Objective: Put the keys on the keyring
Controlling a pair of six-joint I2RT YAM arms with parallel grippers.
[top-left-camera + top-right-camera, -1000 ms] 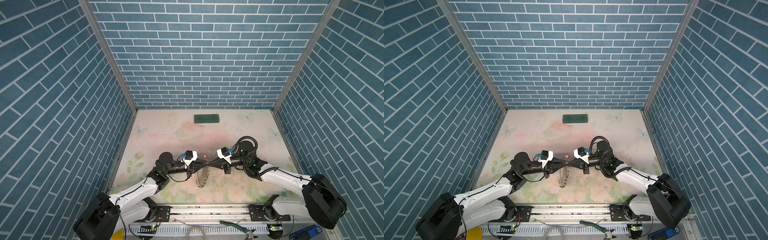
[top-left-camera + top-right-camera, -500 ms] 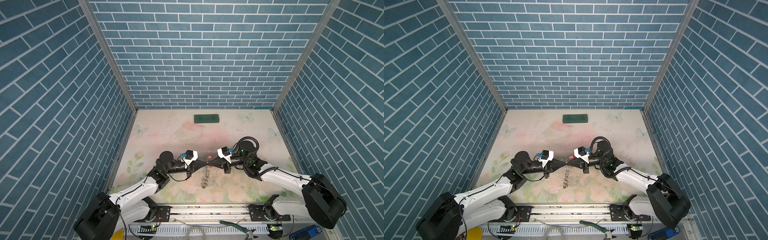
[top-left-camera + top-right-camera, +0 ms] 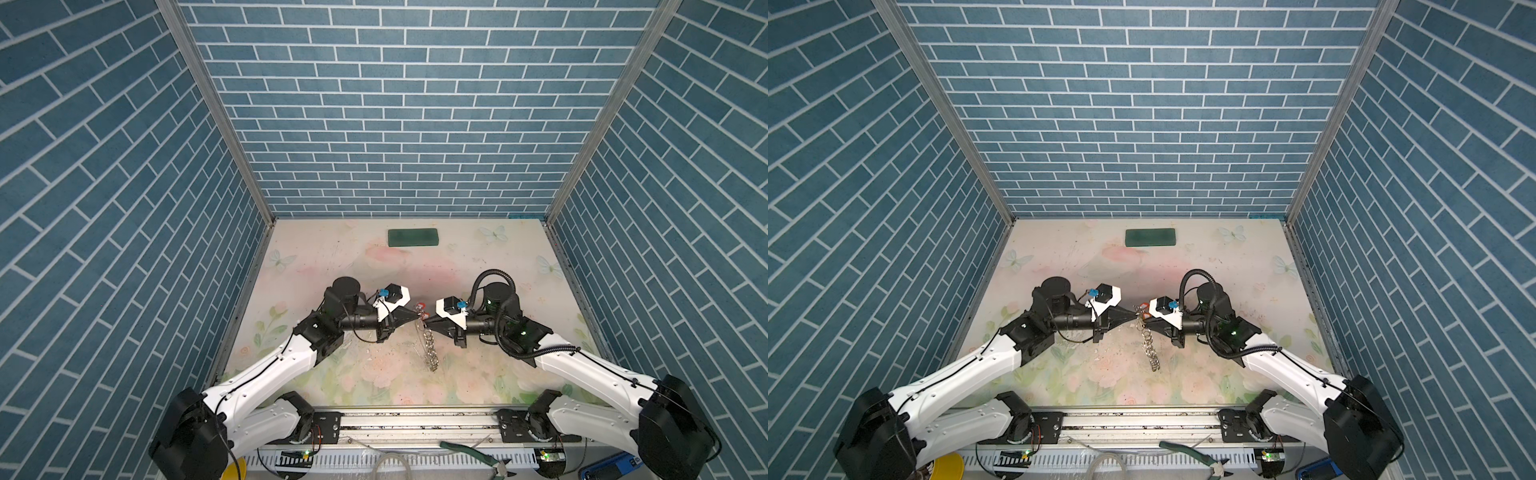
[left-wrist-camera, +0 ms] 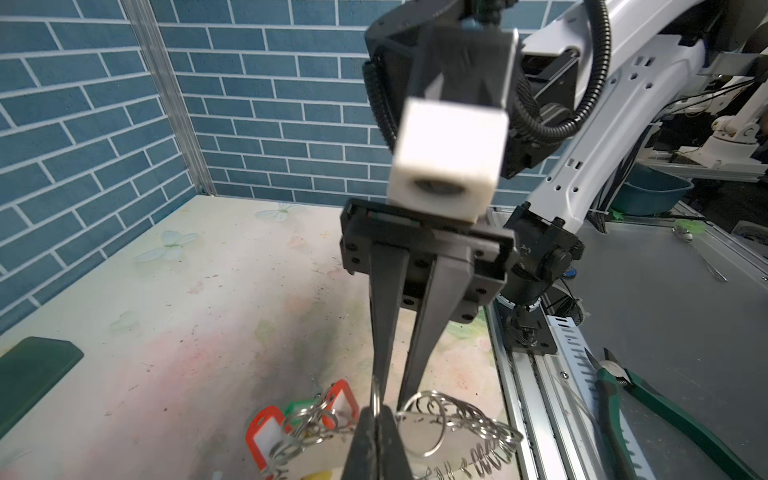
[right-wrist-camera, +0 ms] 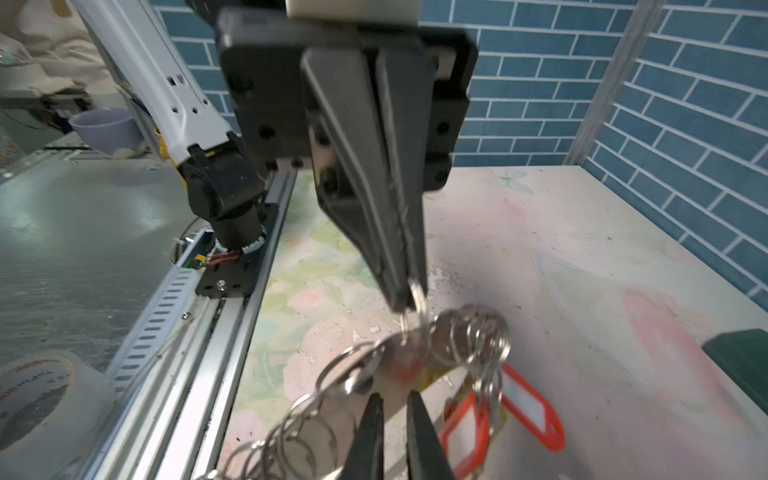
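Note:
The keyring, a hoop fringed with silver split rings, hangs above the mat from my left gripper. That gripper is shut on one split ring. Keys with red tags and a green tag dangle from the rings beside the fingertips. My right gripper faces the left one tip to tip. Its jaws stand slightly apart with nothing between them, just beside the rings.
A dark green block lies near the back wall. Brick walls close three sides. The metal rail runs along the front edge, with green-handled pliers and a tape roll beyond it.
The left gripper closed on a split ring. The right gripper's jaws have just parted a little. The hanging keyring shifted slightly to the right.

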